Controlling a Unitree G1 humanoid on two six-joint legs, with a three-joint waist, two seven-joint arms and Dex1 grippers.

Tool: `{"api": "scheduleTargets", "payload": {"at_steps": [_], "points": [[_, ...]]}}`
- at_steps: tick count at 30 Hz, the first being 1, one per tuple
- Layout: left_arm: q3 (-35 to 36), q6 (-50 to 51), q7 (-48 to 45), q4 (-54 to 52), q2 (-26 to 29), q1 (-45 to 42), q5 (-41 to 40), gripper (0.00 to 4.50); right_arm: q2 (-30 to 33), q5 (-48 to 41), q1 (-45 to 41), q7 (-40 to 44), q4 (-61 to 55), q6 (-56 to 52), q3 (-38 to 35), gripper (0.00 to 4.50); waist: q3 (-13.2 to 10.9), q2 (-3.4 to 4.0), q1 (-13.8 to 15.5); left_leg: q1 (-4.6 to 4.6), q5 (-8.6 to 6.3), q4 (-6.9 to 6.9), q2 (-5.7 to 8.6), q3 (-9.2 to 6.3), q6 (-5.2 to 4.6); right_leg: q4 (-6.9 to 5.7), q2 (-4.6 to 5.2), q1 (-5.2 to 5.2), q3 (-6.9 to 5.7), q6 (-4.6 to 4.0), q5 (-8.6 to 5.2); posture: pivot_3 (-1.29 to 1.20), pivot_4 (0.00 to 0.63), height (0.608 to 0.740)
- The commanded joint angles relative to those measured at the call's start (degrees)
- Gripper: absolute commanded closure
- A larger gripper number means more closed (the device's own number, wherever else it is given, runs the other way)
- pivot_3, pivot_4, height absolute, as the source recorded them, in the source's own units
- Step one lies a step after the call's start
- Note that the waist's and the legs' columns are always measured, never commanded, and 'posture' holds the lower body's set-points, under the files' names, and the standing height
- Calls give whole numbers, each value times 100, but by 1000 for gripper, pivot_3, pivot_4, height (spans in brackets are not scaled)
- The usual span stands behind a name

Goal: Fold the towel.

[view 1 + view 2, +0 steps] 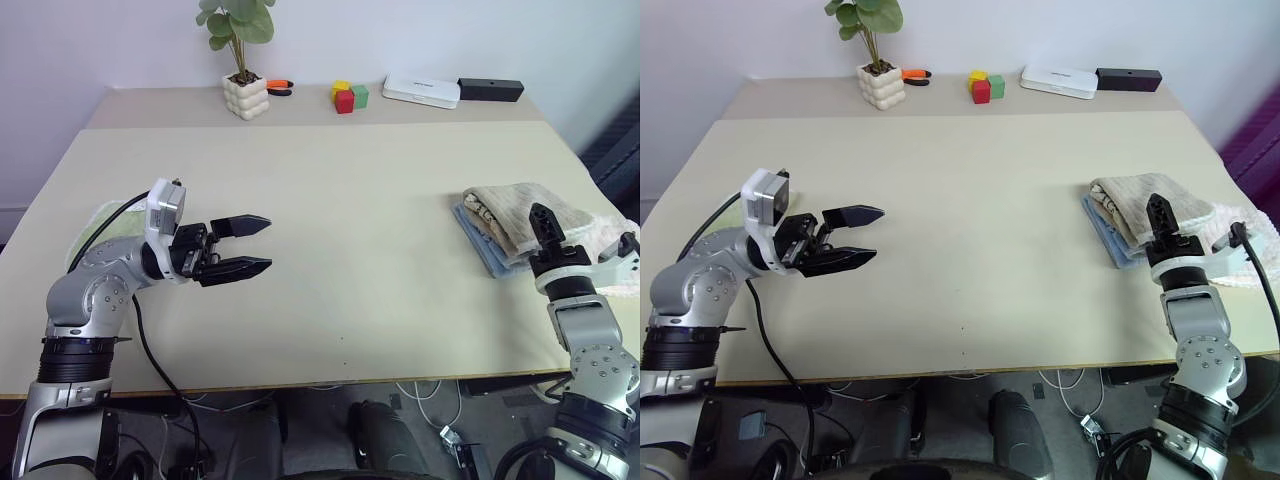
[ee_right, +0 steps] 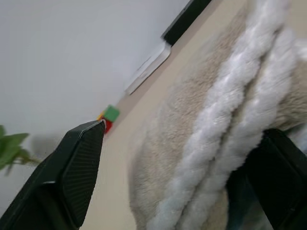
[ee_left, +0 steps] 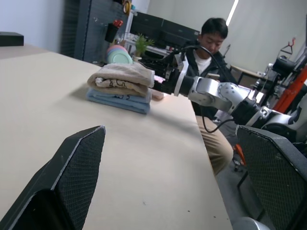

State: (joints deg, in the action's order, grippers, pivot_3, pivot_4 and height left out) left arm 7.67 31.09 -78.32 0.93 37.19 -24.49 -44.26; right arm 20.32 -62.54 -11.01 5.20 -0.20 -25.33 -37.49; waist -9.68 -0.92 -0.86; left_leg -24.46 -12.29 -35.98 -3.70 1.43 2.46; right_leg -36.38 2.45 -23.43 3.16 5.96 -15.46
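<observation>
towel (image 1: 520, 213) lay folded on the blue towel (image 1: 487, 250), table (image 1: 350, 230) right | your right gripper (image 1: 545, 222) jaws apart at it | left gripper (image 1: 243, 246) jaws apart, well left

No text, label, brand or number is showing clearly enough to be read. The towel (image 3: 125, 77) is carrying a small dark printed mark on its folded edge, and the light blue folded towel (image 3: 120, 100) beneath it is showing a similar dark mark, but neither is resolving into letters. The white flat box (image 1: 421, 91) at the far edge of the table (image 1: 350, 250) is bearing faint dark lettering that is staying too small to make out.
</observation>
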Motion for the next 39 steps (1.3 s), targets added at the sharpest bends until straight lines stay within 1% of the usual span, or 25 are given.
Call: {"api": "scheduleTargets", "payload": {"at_steps": [1,6,10,15,18,23,29,31,33,35,39], "points": [[47,-31,-13,-136,3,-37,-37,0,175,228,-20,82,-132,265,-191,72,0,0,-2,0,0,0,0,0,0,0,0,0,0,0,0,0,150,740],[30,-35,-17,-139,-24,-28,-33,0,273,375,-21,131,-179,295,-201,72,0,0,-3,0,0,0,0,0,0,0,0,0,0,0,0,0,150,740],[35,-24,-23,-133,-23,-28,-41,0,257,289,31,155,-225,136,-206,72,0,0,-3,0,0,0,0,0,0,0,0,0,0,1,1,0,150,740],[34,-34,-24,-119,-22,-41,-31,0,278,74,251,295,-599,-118,-220,72,0,0,1,0,0,0,0,0,0,0,0,0,0,1,0,0,150,740],[36,-34,-25,-100,-37,-53,-38,0,527,142,453,535,-531,-191,-354,72,0,1,10,0,0,-1,0,0,0,0,0,1,0,-1,0,0,150,740],[2,-77,-16,-58,-110,-87,-16,0,949,608,847,868,-495,-3,-419,72,1,1,15,0,0,-4,2,0,0,0,2,3,0,-5,-3,0,150,740],[-27,-115,-30,-7,-237,-122,20,0,1047,778,966,1000,-461,147,-619,72,1,1,6,2,0,-3,2,0,0,0,0,4,0,-4,-3,0,150,740],[-38,-131,-36,24,-255,-136,45,0,1182,984,881,1052,-588,218,-515,72,1,2,2,3,0,-4,2,-1,0,0,0,4,1,-4,-3,0,150,740],[-42,-148,-48,34,-254,-146,66,0,1254,989,700,1039,-734,205,-460,72,1,2,-7,3,0,-4,2,0,0,0,0,4,1,-5,-3,0,150,740],[-15,-144,-58,55,-226,-173,75,0,1435,1247,476,1106,-984,205,-152,72,2,5,-12,3,0,-4,2,0,0,0,0,3,1,-4,-3,0,150,740],[64,-161,-52,86,-151,-196,119,0,1750,1343,110,1686,-1606,-64,697,72,1,6,-11,4,0,-2,0,-2,0,-2,-3,2,1,2,0,0,150,740]]}}
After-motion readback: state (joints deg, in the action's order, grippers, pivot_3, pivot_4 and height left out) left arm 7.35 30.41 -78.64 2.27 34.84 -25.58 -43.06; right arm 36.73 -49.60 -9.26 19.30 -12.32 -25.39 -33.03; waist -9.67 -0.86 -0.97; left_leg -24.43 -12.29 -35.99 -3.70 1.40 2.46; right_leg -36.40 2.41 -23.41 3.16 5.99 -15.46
